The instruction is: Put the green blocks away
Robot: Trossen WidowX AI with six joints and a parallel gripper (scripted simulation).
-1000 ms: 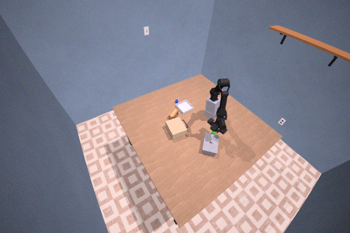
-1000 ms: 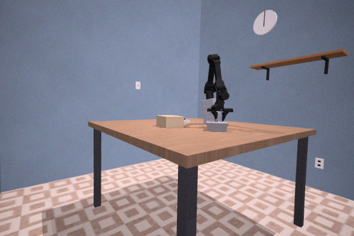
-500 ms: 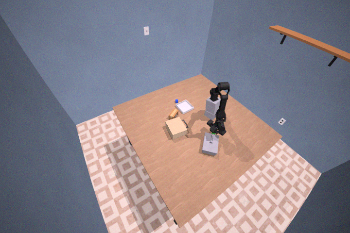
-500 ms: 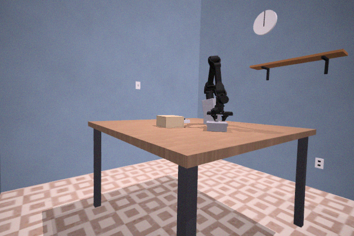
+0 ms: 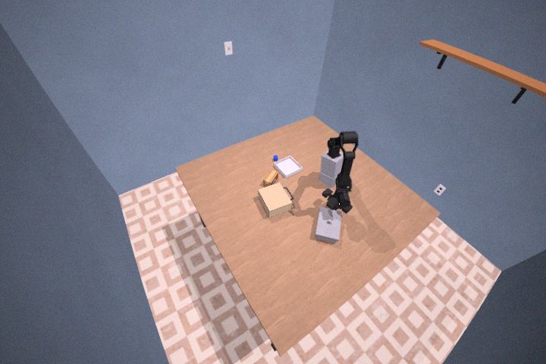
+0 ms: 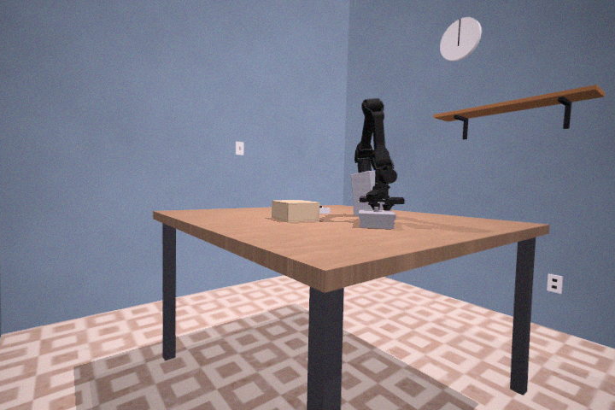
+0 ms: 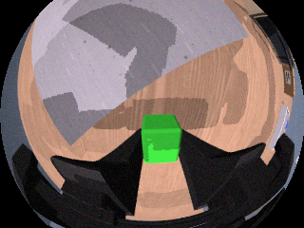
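My gripper [image 5: 340, 207] [image 6: 379, 207] [image 7: 159, 132] points down beside the grey box, low over the table, with its fingers shut on a green block [image 7: 161, 147]. Both fingers touch the block's sides in the wrist view; the top and exterior views hide the block. The grey box [image 5: 327, 231] [image 6: 376, 220] [image 7: 95, 62] has its knobbed lid on. The shallow white open basket [image 5: 287, 166] [image 7: 279, 126] stands upright at the back. The beige drawer unit [image 5: 274, 197] [image 6: 295, 211] looks shut, its dark handle facing the arm's side. Insides of box and drawer are hidden.
A blue block [image 5: 275, 158] [image 7: 287, 124] lies just behind the basket. An orange elongated object [image 5: 271, 177] lies between the basket and the drawer unit. The arm's pale pedestal [image 5: 331, 167] [image 6: 362, 190] stands behind the gripper.
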